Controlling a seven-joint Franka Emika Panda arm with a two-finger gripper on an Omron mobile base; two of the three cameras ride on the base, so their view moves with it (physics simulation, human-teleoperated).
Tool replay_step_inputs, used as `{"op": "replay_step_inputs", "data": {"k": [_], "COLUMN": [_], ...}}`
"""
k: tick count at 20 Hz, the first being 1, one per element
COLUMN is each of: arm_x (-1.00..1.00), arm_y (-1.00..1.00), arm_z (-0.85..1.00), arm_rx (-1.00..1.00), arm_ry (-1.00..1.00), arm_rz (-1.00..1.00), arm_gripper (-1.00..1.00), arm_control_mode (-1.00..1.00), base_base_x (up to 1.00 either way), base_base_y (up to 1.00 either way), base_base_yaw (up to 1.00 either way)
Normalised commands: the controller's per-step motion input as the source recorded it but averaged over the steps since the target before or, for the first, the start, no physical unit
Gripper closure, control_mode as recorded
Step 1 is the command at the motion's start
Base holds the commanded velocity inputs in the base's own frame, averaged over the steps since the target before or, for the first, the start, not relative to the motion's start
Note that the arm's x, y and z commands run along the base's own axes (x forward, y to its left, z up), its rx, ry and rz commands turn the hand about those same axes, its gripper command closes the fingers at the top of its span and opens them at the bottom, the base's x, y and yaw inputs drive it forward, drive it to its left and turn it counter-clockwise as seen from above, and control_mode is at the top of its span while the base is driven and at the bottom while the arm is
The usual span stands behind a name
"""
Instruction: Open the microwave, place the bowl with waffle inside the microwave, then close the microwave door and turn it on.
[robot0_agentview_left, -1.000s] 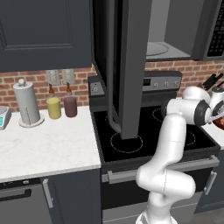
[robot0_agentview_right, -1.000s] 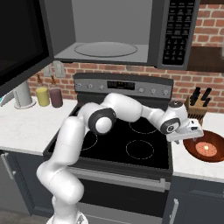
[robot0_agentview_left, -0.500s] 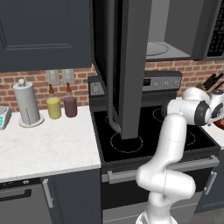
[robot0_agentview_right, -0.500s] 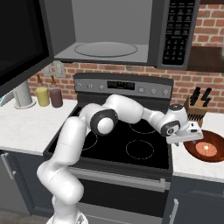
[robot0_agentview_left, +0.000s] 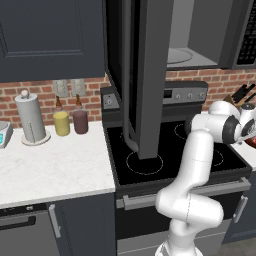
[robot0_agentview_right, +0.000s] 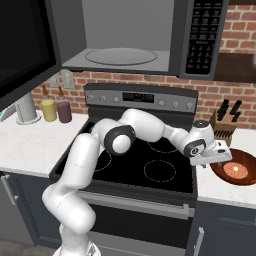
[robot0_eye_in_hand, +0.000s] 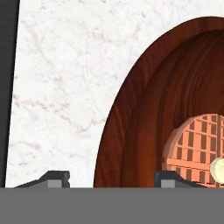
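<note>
On the white marble counter to the right of the black stove, the round reddish-brown wooden bowl sits with the small orange-tan waffle inside it. The robot's two-finger gripper is low at the bowl's near rim. In the hand view its 2 dark fingertips stand apart, 1 over the marble outside the bowl and the other over the inner side, so the rim lies between them; they do not pinch it yet.

The risk is a shallow grip. If the jaws close only on the edge, the bowl can tilt or slip during the lift, and the waffle may slide out. The way up is also long: the dark-gray microwave hangs above the stove, its door already swung open, and a tilted bowl could strike the cavity's lower edge.
</note>
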Motion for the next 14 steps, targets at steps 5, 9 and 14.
{"op": "replay_step_inputs", "data": {"k": [5, 9, 14], "arm_x": [0.0, 0.0, 0.0], "arm_y": [-0.03, 0.0, 0.0], "arm_z": [0.0, 0.0, 0.0], "arm_rx": [0.0, 0.0, 0.0], "arm_ry": [0.0, 0.0, 0.0], "arm_rz": [-0.02, 0.0, 0.0], "arm_gripper": [1.0, 1.0, 1.0], "arm_control_mode": [-1.0, -1.0, -1.0], "base_base_x": [0.0, 0.0, 0.0], "base_base_y": [0.0, 0.0, 0.0], "base_base_yaw": [0.0, 0.0, 0.0]}}
